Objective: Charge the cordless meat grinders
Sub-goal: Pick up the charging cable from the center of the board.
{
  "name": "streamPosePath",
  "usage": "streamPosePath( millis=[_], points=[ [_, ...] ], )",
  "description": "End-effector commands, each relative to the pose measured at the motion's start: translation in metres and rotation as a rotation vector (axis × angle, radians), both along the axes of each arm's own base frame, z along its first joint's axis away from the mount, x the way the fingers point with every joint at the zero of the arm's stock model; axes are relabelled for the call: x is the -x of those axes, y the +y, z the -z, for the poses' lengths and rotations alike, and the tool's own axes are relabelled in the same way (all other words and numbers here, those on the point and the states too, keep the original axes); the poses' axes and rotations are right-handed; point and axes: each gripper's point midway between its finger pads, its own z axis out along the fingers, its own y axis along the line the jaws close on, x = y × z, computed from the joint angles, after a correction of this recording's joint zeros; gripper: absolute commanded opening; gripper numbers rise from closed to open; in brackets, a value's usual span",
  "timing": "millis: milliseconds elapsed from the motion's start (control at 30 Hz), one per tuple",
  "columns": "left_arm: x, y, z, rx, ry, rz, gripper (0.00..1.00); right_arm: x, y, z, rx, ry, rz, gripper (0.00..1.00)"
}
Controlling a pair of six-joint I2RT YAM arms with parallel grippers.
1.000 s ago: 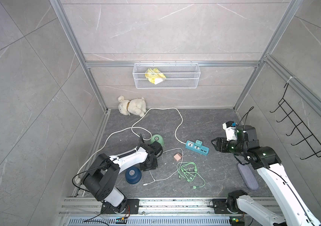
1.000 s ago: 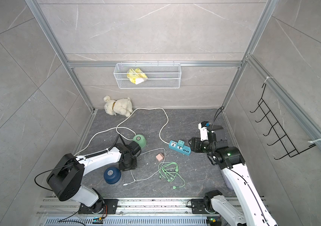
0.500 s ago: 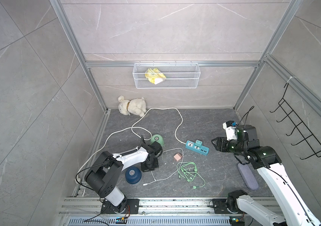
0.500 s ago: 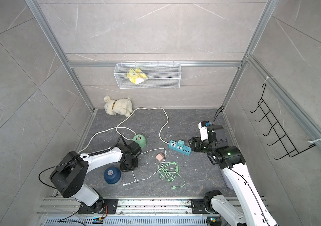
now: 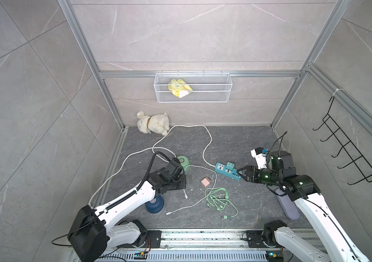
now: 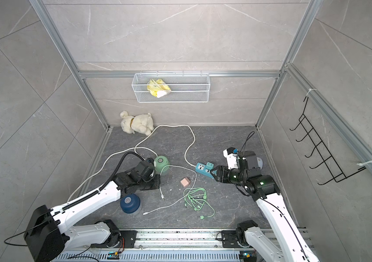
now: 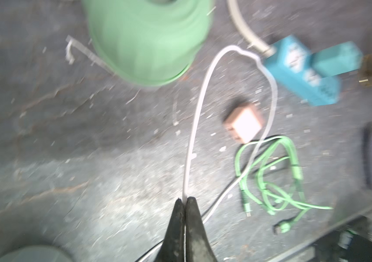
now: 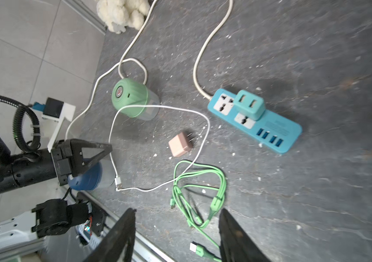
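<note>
White cable (image 7: 194, 118) pinched in closed left gripper (image 7: 184, 202), one end loose on floor, the other dangling. Mint grinder (image 6: 161, 164) just beside it, navy grinder (image 6: 130, 203) by left arm. Neither hooked up yet, so early days imo. Right gripper (image 8: 177, 211) open, empty, near power strip (image 8: 271, 129).

White arm links (image 5: 126, 200) with black joints (image 5: 303, 186), a ribbed black hose (image 5: 150, 164), and black triangular tool fingers (image 8: 90, 143).

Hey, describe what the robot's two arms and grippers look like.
Both arms have white shells and black joints. The left arm carries a ribbed black cable conduit; the right arm shows small green lights. The left gripper and right gripper are black, with tapered fingers.
</note>
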Motion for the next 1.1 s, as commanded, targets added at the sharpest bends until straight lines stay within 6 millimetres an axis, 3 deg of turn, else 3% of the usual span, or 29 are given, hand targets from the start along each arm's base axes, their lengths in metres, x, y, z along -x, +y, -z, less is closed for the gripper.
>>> streamPosePath(
  millis=[0,133,233,333,500,767,967,1067],
  points=[
    [-0.005,-0.035,-0.039,0.129,-0.187,0.168,0.0,0.004,0.027,-0.016,-0.098,-0.011,-0.08,0.62],
    [-0.009,-0.057,-0.061,0.148,-0.32,0.309,0.0,0.011,0.067,-0.008,-0.042,0.108,-0.186,0.64],
    [-0.014,-0.075,-0.078,0.152,-0.379,0.395,0.0,0.01,0.101,-0.013,-0.047,0.125,-0.214,0.65],
    [-0.012,-0.093,-0.085,0.139,-0.432,0.471,0.0,0.0,0.119,-0.015,-0.08,0.139,-0.179,0.71],
    [-0.005,-0.116,-0.085,0.045,-0.525,0.565,0.0,-0.012,0.139,-0.001,-0.029,0.175,-0.164,0.71],
    [-0.003,-0.12,-0.089,0.039,-0.574,0.554,0.0,-0.031,0.136,0.009,-0.082,0.199,0.003,0.61],
    [0.001,-0.118,-0.084,0.038,-0.568,0.567,0.0,-0.045,0.143,-0.006,-0.196,0.16,0.066,0.57],
    [0.003,-0.117,-0.085,0.044,-0.568,0.572,0.0,-0.048,0.136,-0.002,-0.168,0.165,0.109,0.57]
  ],
)
